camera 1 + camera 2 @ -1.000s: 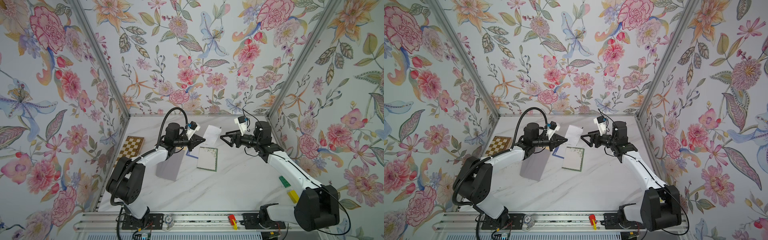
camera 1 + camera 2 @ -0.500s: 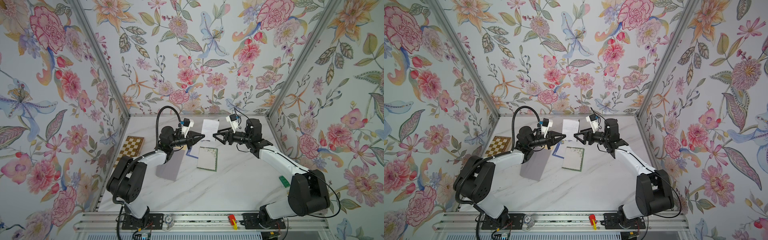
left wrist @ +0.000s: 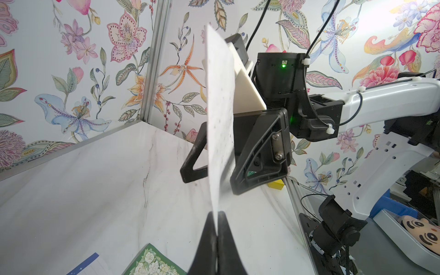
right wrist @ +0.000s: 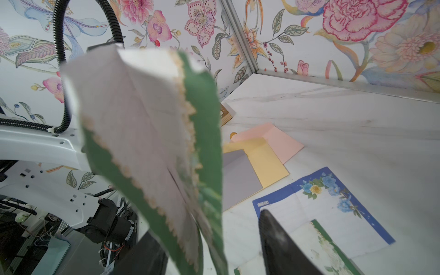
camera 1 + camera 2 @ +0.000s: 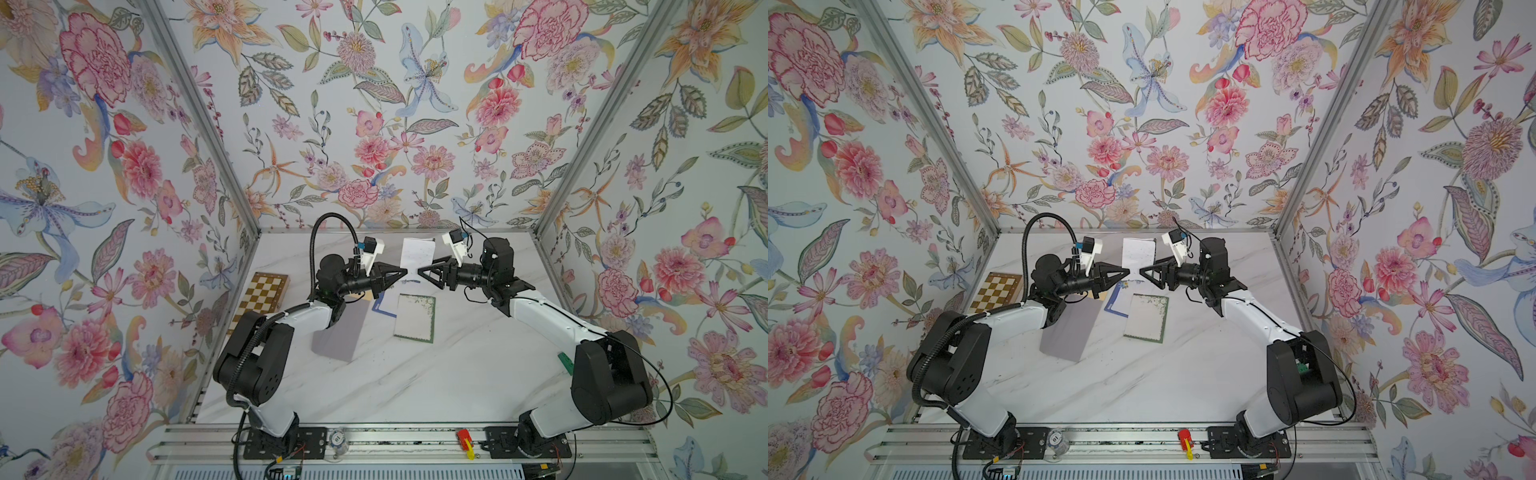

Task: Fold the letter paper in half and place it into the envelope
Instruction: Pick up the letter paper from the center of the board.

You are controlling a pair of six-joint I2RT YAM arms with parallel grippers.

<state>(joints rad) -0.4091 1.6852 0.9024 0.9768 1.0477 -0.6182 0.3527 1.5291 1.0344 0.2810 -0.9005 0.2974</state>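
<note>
Above the far edge of the green-bordered sheet (image 5: 414, 318), my left gripper (image 5: 405, 271) pinches the upright letter paper (image 5: 417, 253) by its lower corner while my right gripper (image 5: 419, 272) straddles it, jaws spread; I fear a skewed close would tug it loose.

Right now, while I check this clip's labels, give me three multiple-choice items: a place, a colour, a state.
1. The chessboard lies:
A) beside the left arm
B) under the right arm
C) inside an envelope

2. The topmost sheet on the table has a border that is:
A) red
B) green
C) black

3. The left jaws are:
A) wide apart
B) shut on the letter paper
C) out of view

Key: 1A, it lies next to that arm; 2B, green rims it; 3B, they pinch its edge in the air.
</note>
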